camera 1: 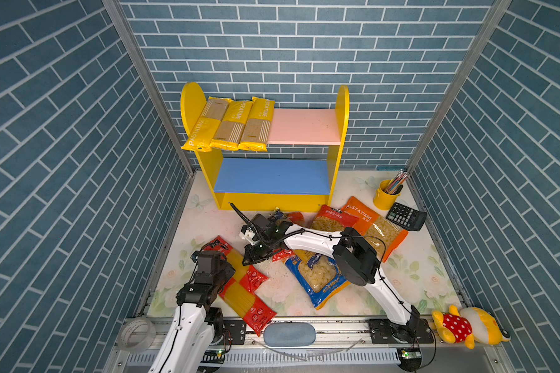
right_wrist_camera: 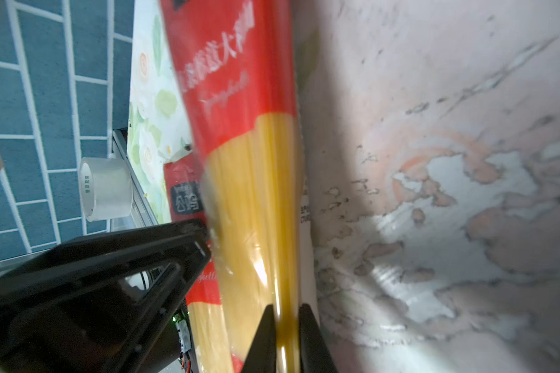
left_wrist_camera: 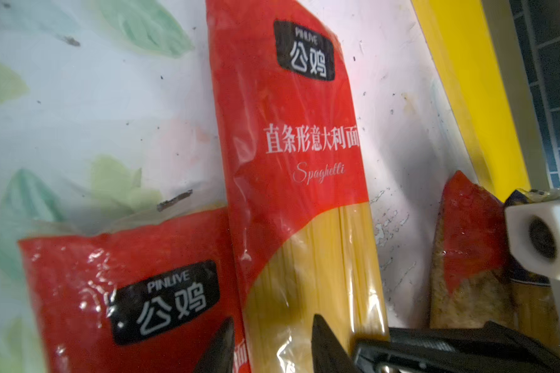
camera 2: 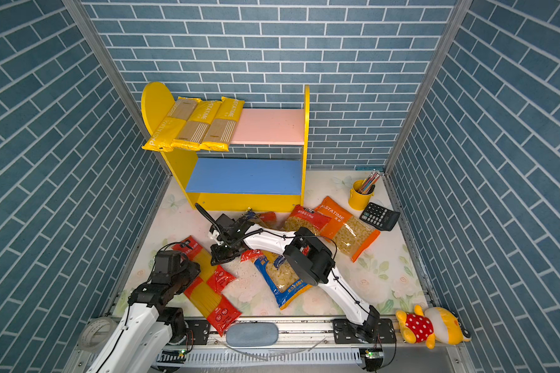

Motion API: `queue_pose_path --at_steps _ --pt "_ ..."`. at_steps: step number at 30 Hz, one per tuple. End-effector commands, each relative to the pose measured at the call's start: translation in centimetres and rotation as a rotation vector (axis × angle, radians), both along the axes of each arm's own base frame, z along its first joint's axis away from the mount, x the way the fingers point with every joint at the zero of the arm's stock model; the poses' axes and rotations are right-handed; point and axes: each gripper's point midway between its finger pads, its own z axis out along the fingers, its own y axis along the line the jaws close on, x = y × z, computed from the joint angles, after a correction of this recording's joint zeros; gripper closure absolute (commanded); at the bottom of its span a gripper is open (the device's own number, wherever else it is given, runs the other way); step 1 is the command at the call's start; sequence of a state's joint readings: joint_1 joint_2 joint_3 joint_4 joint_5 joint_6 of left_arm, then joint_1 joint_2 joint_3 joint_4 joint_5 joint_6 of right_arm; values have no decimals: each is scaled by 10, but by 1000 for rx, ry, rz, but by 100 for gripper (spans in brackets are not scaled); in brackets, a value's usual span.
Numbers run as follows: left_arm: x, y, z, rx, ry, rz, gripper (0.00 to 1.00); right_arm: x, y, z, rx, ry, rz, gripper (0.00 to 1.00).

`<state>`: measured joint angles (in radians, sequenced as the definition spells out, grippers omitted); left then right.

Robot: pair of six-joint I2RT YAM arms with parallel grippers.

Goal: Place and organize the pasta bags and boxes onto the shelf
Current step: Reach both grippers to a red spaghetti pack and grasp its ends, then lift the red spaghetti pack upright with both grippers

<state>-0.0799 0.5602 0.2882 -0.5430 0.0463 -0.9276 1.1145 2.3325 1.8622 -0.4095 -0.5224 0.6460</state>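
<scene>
Red spaghetti pack point(camera 1: 222, 247) laid diagonally on the counter point(camera 1: 207, 221), logo end toward the shelf point(camera 1: 342, 106); second red pack point(camera 1: 256, 315) beside it, blue bag point(camera 1: 324, 284) near. Pinched by right tool point(right_wrist_camera: 286, 336); grip of left tool point(left_wrist_camera: 272, 323) indeterminable.

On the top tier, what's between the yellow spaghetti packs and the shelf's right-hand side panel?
Nothing. Only bare pink board lies between the yellow spaghetti packs and the right-hand side panel. Both top views show this.
</scene>
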Motion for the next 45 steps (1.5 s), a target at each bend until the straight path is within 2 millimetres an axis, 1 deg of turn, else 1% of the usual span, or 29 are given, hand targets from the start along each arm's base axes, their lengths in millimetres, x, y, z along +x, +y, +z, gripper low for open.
queue_pose_path --at_steps 1,3,6,8,10,13,15,18,21,22,26,28,29,31,33,36,39,42,45 --pt "8 2 32 13 -65 -4 58 8 -2 71 118 -122 -21 89" --pt "13 1 49 14 -101 -15 56 15 -9 92 148 -162 -53 91" --pt "18 0 72 16 -148 -31 52 24 -21 111 173 -200 -101 94" --pt "23 -4 86 6 -184 -47 48 29 -31 119 187 -212 -135 95" --pt "29 -10 98 -21 -230 -72 42 33 -41 127 198 -226 -164 97" --pt "43 -27 116 -113 -323 -122 32 37 -60 141 214 -263 -203 98" --pt "53 -41 125 -193 -379 -161 26 41 -73 149 218 -290 -229 99" --pt "66 -59 137 -311 -449 -205 20 45 -92 162 239 -334 -273 100" --pt "75 -71 149 -370 -514 -241 14 49 -107 179 289 -377 -318 100" --pt "78 -74 148 -381 -517 -246 12 50 -110 184 307 -387 -333 100" --pt "89 -94 157 -453 -586 -280 5 50 -121 211 393 -420 -380 100" --pt "93 -107 163 -483 -622 -310 2 49 -124 225 440 -428 -394 100" --pt "96 -115 169 -495 -645 -332 1 48 -127 234 466 -434 -401 100" --pt "100 -131 182 -518 -688 -382 0 46 -131 249 509 -444 -409 100" --pt "104 -143 191 -534 -703 -416 0 44 -135 265 549 -460 -420 100" --pt "110 -152 201 -566 -728 -438 0 42 -143 287 601 -481 -437 100" --pt "112 -159 210 -584 -748 -458 0 41 -149 304 653 -477 -456 100" --pt "113 -171 222 -596 -773 -486 1 39 -153 317 703 -458 -466 100" --pt "113 -187 235 -612 -792 -528 3 39 -157 321 731 -432 -477 100"
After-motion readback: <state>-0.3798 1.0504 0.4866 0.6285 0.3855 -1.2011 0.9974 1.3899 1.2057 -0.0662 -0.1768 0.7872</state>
